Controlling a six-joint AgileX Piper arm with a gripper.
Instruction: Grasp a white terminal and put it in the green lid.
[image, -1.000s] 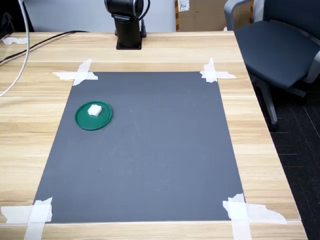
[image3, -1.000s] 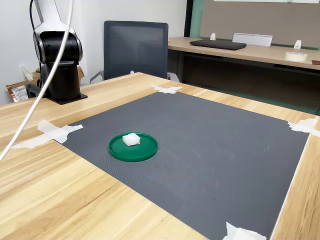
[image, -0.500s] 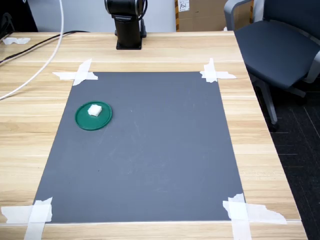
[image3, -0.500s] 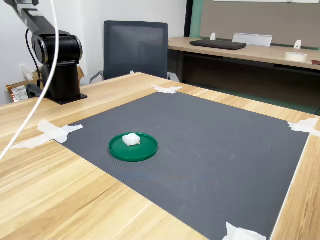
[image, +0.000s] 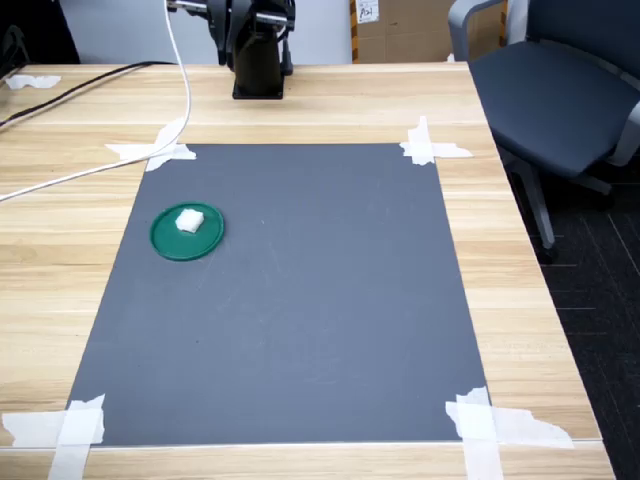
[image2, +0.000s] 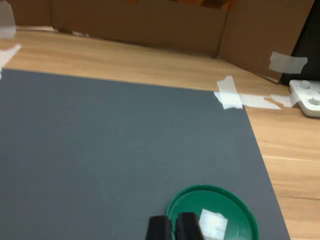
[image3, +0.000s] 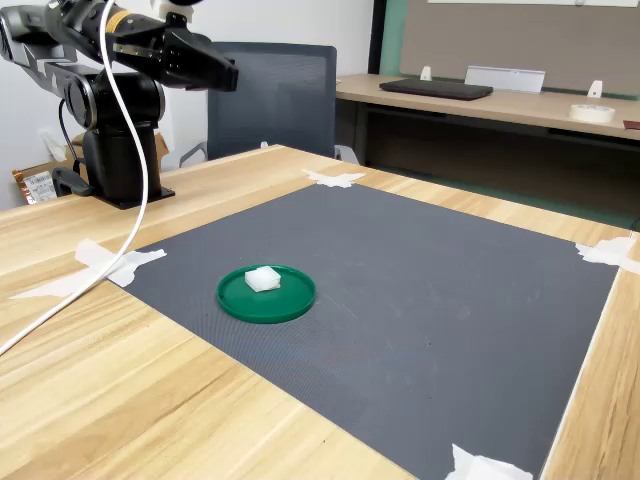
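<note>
**White terminal rests in green lid as arm hangs clear**

The tiny white blocky plastic terminal (image: 187, 220) lies inside the flat round dark-green plastic lid (image: 166, 239), toward the rim nearer the black arm base (image: 258, 62) in the first exterior view. The lid sits on the dark grey mat (image: 300, 300), near the mat's edge at the first exterior view's left, the mat fixed to the light wooden surface (image: 520, 280) by white tape strips (image: 428, 145) at its corners. In the second exterior view the black end effector (image3: 228, 76) hangs high above the surface near the arm base, well apart from the lid, holding nothing. In the wrist view its two dark fingertips (image2: 161, 229) stand nearly together, only a narrow gap between them. A white cable (image: 120, 165) trails across the wood.
</note>
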